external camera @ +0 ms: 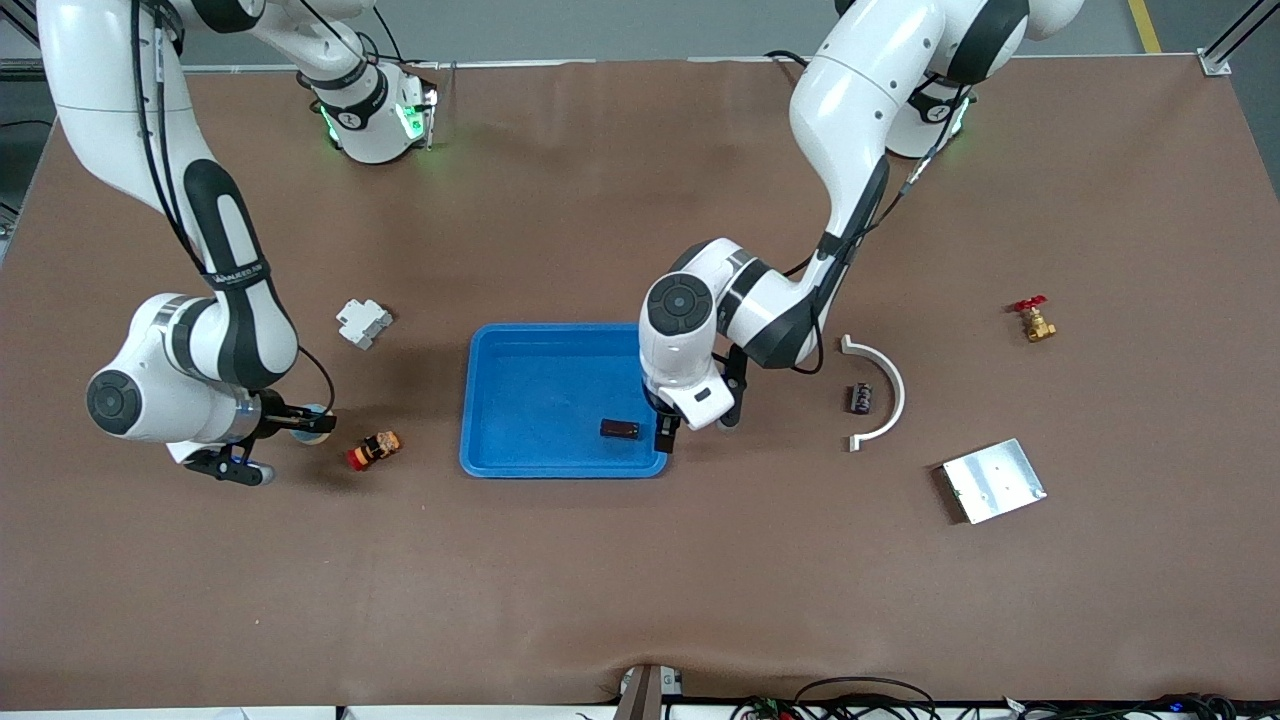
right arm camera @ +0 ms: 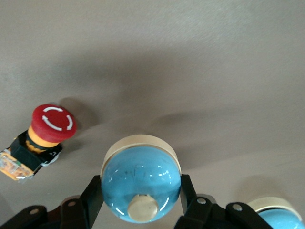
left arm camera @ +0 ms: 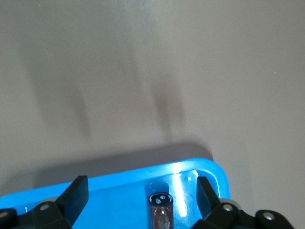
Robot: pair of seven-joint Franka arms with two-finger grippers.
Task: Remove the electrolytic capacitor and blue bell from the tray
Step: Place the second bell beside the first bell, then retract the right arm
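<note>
Two steps in hand at once — the right gripper [right arm camera: 138, 202] is clamped on the blue bell [right arm camera: 141, 183], already outside the tray [external camera: 520, 360], low over the table [external camera: 640, 580] toward the right arm's end, beside a red push-button [external camera: 373, 449]. It looks ready to be set down: lower, then release.

The left gripper [external camera: 668, 435] hangs with fingers spread wide over the tray corner nearest the front camera at the left arm's end — the electrolytic capacitor [left arm camera: 160, 210] lies between them, ungrasped. Next: descend, close.

Brown matte table, wide; grey floor at the edges.
</note>
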